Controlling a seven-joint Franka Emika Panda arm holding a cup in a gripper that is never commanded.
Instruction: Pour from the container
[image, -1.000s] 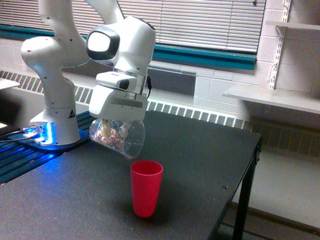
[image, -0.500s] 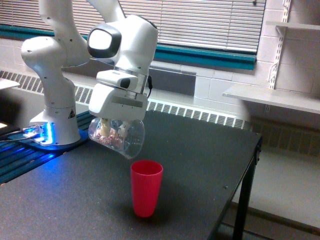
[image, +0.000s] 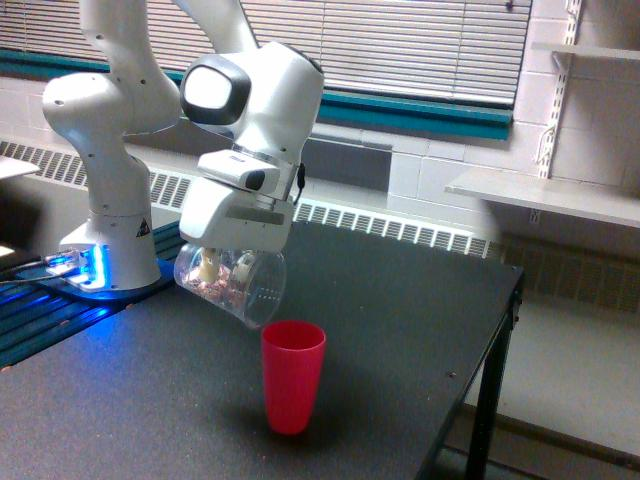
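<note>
Nearest, upright on the dark table (image: 400, 330): red cup (image: 293, 375), apparently empty. Just above, up-left of its rim: clear cup (image: 232, 284), tipped further than a second ago, mouth lowered, whitish and pinkish bits near its base; likely close to spilling. Behind: gripper (image: 224, 262) pinching that cup.

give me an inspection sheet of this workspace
surface: black table, bare apart from the red cup standing upright near its front.
job's things: clear cup tilted, mouth angled down toward the red cup, small bits lying inside; none seen falling.
clutter: nothing seen.
grippers: gripper shut on the clear cup, above and to the exterior view's left of the red cup.
cables: dark cables by the blue-lit arm base.
surroundings: window blinds, wall shelves, baseboard radiator.
</note>
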